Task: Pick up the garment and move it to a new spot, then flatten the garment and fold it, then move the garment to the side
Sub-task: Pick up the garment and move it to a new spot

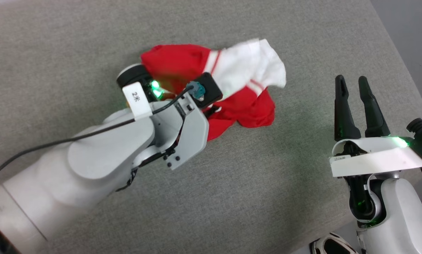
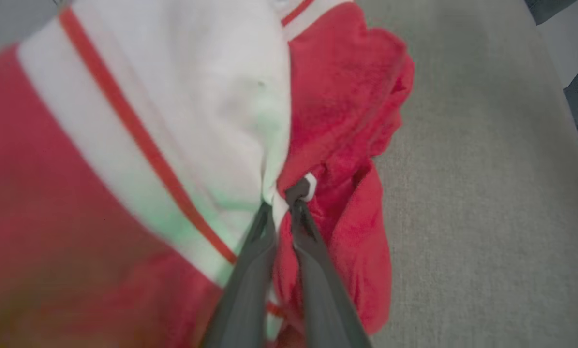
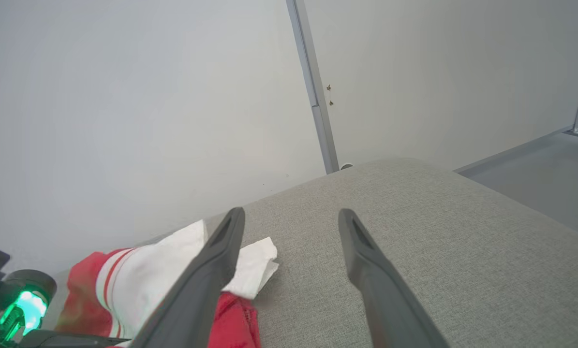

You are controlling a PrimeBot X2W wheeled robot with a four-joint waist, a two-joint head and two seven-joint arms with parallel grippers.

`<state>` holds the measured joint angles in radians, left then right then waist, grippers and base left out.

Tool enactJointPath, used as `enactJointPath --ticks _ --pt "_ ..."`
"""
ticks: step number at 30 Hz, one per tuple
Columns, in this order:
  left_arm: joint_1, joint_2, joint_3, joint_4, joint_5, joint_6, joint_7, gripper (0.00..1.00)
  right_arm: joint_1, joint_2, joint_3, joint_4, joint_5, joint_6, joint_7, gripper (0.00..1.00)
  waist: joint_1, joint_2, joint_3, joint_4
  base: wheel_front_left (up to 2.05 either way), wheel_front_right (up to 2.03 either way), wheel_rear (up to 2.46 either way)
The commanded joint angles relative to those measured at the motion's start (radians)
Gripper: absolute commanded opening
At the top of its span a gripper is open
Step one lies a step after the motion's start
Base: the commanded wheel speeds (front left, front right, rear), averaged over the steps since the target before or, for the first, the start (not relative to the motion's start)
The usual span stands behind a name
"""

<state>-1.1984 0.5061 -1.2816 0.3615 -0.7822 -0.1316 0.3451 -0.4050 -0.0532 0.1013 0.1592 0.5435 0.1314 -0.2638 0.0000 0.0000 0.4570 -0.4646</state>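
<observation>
The garment (image 1: 248,67) is a crumpled red and white heap on the grey padded surface (image 1: 267,194), at the middle of the far half. My left arm reaches over it, and its wrist (image 1: 168,106) hides the fingers in the head view. The left wrist view shows my left gripper (image 2: 283,200) shut on a fold where the garment's (image 2: 347,96) white and red parts meet. My right gripper (image 1: 354,84) hovers open to the right of the heap, holding nothing. In the right wrist view my right gripper (image 3: 289,217) is spread wide, with the garment (image 3: 143,275) at lower left.
The padded surface's right edge (image 1: 401,53) runs diagonally, with grey floor (image 1: 415,28) beyond it. A pale wall (image 3: 124,121) with a metal strip (image 3: 313,92) stands behind the surface. Bare padding lies in front of the garment and to its left.
</observation>
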Motion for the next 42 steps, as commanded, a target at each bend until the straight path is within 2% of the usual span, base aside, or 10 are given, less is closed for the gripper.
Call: enactJointPath --ticks 1,11,14,16,17,18,27,32,37,42 --pt "0.019 0.006 0.001 -0.004 0.0 0.003 0.016 0.0 -0.009 0.003 0.002 -0.003 0.003 -0.001 0.0 1.0 0.0 0.0 0.011 -0.01 0.0 0.0 0.0" --pt "0.085 0.05 -0.013 0.053 0.016 0.003 0.162 0.0 -0.025 0.003 0.051 -0.014 0.018 -0.001 0.0 1.0 0.0 0.0 0.036 -0.047 0.0 0.0 0.0" --pt "0.097 0.052 -0.016 0.074 0.02 0.004 0.16 0.04 -0.021 0.003 0.052 -0.01 0.013 -0.001 0.0 1.0 0.0 0.0 0.032 -0.048 0.0 0.0 0.0" --pt "0.093 0.048 -0.016 0.083 0.024 0.004 0.127 0.4 -0.013 0.003 0.048 -0.004 0.0 -0.001 0.0 1.0 0.0 0.0 0.019 -0.037 0.0 0.0 0.0" --pt "0.091 0.046 -0.015 0.085 0.027 0.004 0.108 0.84 -0.009 0.003 0.048 -0.001 -0.009 -0.001 0.0 1.0 0.0 0.0 0.011 -0.029 0.0 0.0 0.0" --pt "0.088 0.042 -0.013 0.09 0.019 0.004 0.085 0.98 -0.006 0.003 0.047 0.001 -0.02 -0.001 0.0 1.0 0.0 0.0 0.002 -0.019 0.0 0.0 0.0" --pt "0.064 -0.002 0.0 0.088 -0.011 0.003 -0.186 1.0 0.02 0.002 0.021 0.037 -0.191 -0.001 0.0 1.0 0.0 0.0 -0.109 0.132 0.0 0.0 0.0" --pt "0.092 -0.031 0.004 0.095 -0.103 0.003 -0.363 1.0 0.042 -0.011 -0.003 0.066 -0.293 -0.001 0.0 1.0 0.0 0.0 -0.167 0.231 0.0 0.0 0.0" --pt "0.169 -0.039 0.045 0.139 -0.209 0.003 -0.542 1.0 0.072 -0.044 -0.036 0.086 -0.317 -0.001 0.0 1.0 0.0 0.0 -0.215 0.33 0.0 0.0 0.0" --pt "0.278 -0.062 0.125 0.226 -0.248 0.004 -0.608 1.0 0.101 -0.086 -0.067 0.087 -0.324 -0.001 0.0 1.0 0.0 0.0 -0.23 0.421 0.0 0.0 0.0"
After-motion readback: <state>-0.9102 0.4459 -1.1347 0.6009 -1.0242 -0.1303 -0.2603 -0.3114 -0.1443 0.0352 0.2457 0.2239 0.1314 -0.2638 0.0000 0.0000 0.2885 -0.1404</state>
